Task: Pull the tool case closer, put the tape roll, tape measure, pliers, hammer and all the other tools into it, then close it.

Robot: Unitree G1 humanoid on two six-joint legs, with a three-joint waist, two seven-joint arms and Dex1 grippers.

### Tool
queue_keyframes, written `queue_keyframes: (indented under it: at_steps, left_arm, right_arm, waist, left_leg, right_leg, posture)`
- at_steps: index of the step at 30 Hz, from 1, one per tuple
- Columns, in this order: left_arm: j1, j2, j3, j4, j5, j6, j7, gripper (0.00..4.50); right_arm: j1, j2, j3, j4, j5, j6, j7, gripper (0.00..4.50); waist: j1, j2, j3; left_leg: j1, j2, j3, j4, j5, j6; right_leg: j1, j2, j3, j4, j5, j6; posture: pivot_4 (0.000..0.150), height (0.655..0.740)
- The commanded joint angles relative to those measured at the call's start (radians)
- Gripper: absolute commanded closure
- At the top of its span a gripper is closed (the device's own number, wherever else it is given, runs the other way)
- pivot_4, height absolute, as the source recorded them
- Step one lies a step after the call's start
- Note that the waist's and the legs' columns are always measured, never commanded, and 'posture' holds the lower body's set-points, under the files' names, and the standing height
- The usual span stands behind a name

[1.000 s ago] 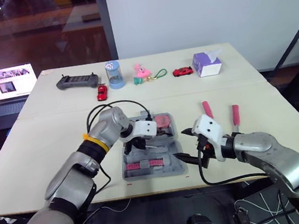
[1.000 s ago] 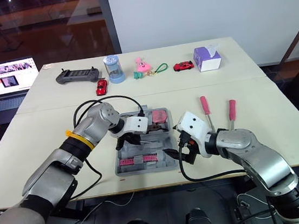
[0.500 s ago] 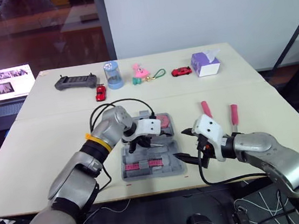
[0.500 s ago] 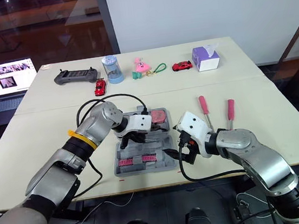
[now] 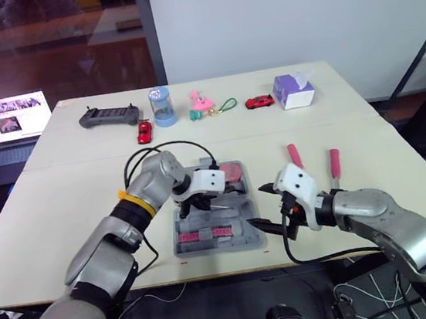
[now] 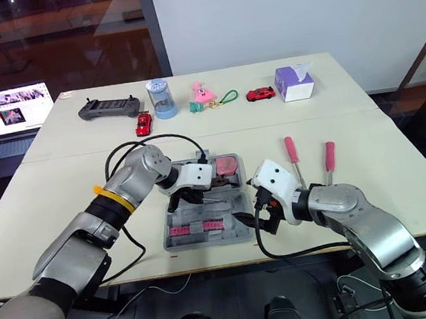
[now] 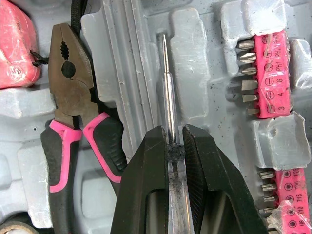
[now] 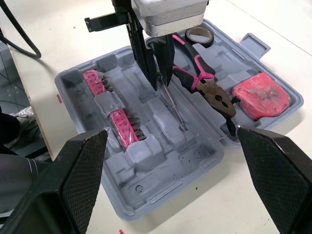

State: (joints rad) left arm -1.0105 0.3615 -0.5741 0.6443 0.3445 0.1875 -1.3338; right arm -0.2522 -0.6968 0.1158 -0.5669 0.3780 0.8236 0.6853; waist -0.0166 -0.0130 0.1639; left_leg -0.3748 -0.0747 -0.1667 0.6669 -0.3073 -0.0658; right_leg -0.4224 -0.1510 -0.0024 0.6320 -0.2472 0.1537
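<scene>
Down in the open tool case (image 8: pixel 146 190) at the front of the surface (image 5: pixel 73 223), the left tool (image 7: pixel 171 134) was clamped on a thin screwdriver (image 7: pixel 167 92) beside the pliers (image 7: pixel 73 97), so I'd guess packing was midway and the next move called for seating it, then letting go.

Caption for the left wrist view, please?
Left pincer grips a thin metal screwdriver inside the grey plastic tool case, beside pink-handled pliers.

An open case (image 5: pixel 208 247) is set near the front edge of the surface (image 5: pixel 70 200), with two screwdrivers (image 5: pixel 296 155) to its right. Along the far side are ranged a controller (image 5: pixel 110 115), jar (image 5: pixel 163 106), pink toy (image 5: pixel 202 102), tissue box (image 5: pixel 294 90) and two toy cars (image 5: pixel 259 101).
</scene>
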Motion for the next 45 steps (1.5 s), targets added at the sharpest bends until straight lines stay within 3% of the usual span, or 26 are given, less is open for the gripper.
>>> queue_keyframes:
  at_steps: [1,16,23,37,40,45]
  left_arm:
    - [-0.003,0.001,0.005,-0.020,0.002,-0.001,0.001,4.49]
    - [0.002,0.008,0.003,-0.012,0.006,-0.012,0.004,4.49]
    - [-0.002,0.010,0.015,-0.030,0.002,-0.004,0.000,1.37]
    - [-0.018,0.085,0.098,-0.187,-0.079,0.091,-0.053,1.37]
    - [-0.010,0.098,0.144,-0.160,-0.121,0.116,-0.046,2.15]
    - [0.049,0.118,0.193,-0.174,-0.192,0.145,-0.058,4.46]
  right_arm:
    - [-0.001,0.001,-0.006,-0.055,0.015,-0.004,0.000,0.00]
    - [-0.001,0.001,-0.006,-0.054,0.013,0.000,0.001,0.00]
    - [-0.001,0.004,-0.002,-0.052,0.012,-0.001,0.000,0.00]
    - [-0.004,0.010,0.003,-0.046,0.011,-0.005,0.000,0.00]
    - [-0.002,0.011,0.001,-0.048,0.009,-0.006,-0.002,0.00]
    - [0.007,0.008,-0.008,-0.057,0.011,-0.003,-0.008,0.00]
  waist:
    - [0.000,0.000,0.000]
    - [0.000,0.000,0.000]
    - [0.004,0.000,0.000]
    - [-0.001,0.000,0.000]
    - [-0.002,0.000,0.000]
    - [-0.003,0.000,0.000]
  left_leg:
    - [0.000,0.000,0.000,0.000,0.000,0.000]
    - [0.000,0.000,0.000,0.000,0.000,0.000]
    - [0.000,0.000,0.000,0.000,0.000,0.000]
    - [0.000,0.000,0.000,0.000,0.000,0.000]
    - [0.000,0.000,0.000,0.000,0.000,0.000]
    - [0.000,0.000,0.000,0.000,0.000,0.000]
  right_leg:
    - [0.000,0.000,0.000,0.000,0.000,0.000]
    - [0.000,0.000,0.000,0.000,0.000,0.000]
    - [0.000,0.000,0.000,0.000,0.000,0.000]
    - [0.000,0.000,0.000,0.000,0.000,0.000]
    - [0.000,0.000,0.000,0.000,0.000,0.000]
    - [0.000,0.000,0.000,0.000,0.000,0.000]
  posture:
    - [0.150,0.7400]
    - [0.150,0.7400]
    - [0.150,0.7400]
    - [0.150,0.7400]
    - [0.150,0.7400]
    - [0.150,0.7400]
